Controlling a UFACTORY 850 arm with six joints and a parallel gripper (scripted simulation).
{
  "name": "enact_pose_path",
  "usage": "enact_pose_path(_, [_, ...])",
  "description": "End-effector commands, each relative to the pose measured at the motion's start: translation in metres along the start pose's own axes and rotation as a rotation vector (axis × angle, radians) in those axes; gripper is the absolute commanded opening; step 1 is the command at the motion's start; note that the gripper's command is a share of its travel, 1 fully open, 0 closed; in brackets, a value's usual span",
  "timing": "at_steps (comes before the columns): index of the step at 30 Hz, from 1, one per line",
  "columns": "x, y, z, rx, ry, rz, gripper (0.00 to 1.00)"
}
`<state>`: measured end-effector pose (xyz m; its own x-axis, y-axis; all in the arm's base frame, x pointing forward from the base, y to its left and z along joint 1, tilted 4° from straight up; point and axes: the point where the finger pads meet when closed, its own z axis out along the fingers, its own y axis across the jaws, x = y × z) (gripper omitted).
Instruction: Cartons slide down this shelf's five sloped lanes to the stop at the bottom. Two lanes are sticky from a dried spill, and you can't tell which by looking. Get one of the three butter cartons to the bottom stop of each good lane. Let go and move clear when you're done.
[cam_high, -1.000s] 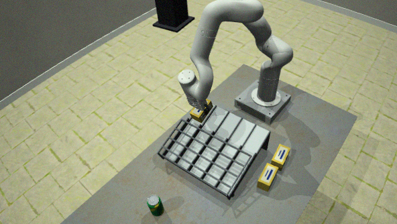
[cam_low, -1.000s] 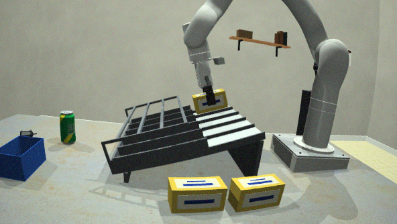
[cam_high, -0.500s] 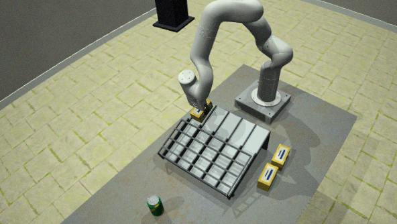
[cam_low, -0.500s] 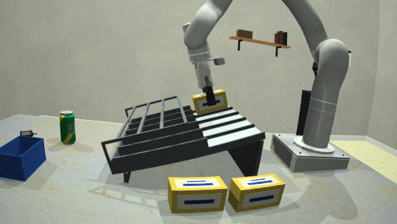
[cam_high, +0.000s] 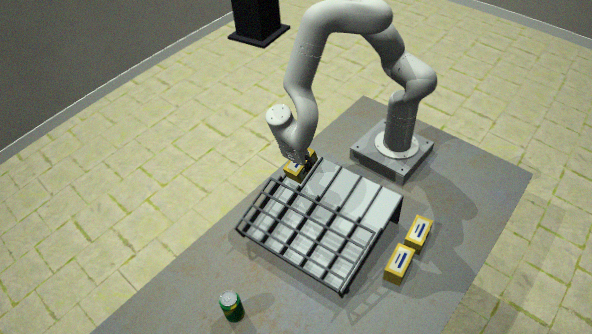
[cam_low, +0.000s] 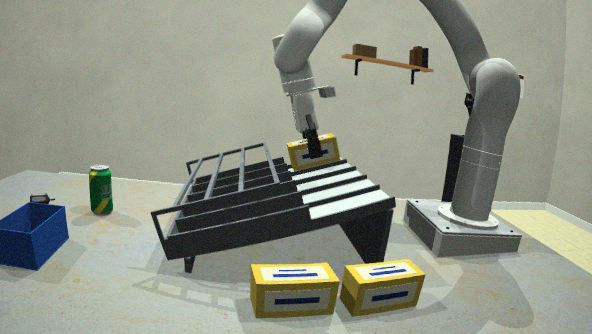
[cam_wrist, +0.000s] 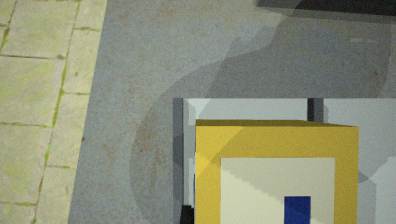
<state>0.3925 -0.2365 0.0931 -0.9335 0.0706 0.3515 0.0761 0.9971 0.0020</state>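
The sloped shelf (cam_high: 382, 206) (cam_low: 280, 226) (cam_wrist: 250, 108) has five pale lanes between dark rails. My gripper (cam_high: 308, 162) (cam_low: 314, 150) is shut on a yellow butter carton (cam_high: 293, 171) (cam_low: 297, 157) (cam_wrist: 277, 175), tilted roughly with the slope. It holds it at the top end of the outermost lane, on the left in the top view. Whether the carton touches the lane is not clear. Two more cartons lie on the table beside the shelf's opposite side: one nearer the arm base (cam_high: 419, 232) (cam_low: 382, 290), one farther from it (cam_high: 399, 262) (cam_low: 295, 295).
A dark bar grid (cam_high: 332, 226) (cam_low: 241, 170) covers the lower part of the lanes. A green can (cam_high: 231, 306) (cam_low: 101, 190) stands beyond the low end. A blue bin (cam_low: 35, 237) is at the left in the exterior view. The arm base (cam_high: 392, 150) (cam_low: 462, 235) stands behind the high end.
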Motion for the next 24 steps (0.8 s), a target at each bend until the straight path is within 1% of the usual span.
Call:
enact_pose_path(1, [-0.0003, -0.0004, 0.0012, 0.001, -0.002, 0.000, 0.00])
enact_pose_path(24, [-0.0004, -0.0005, 0.0037, 0.001, -0.002, 0.000, 0.00])
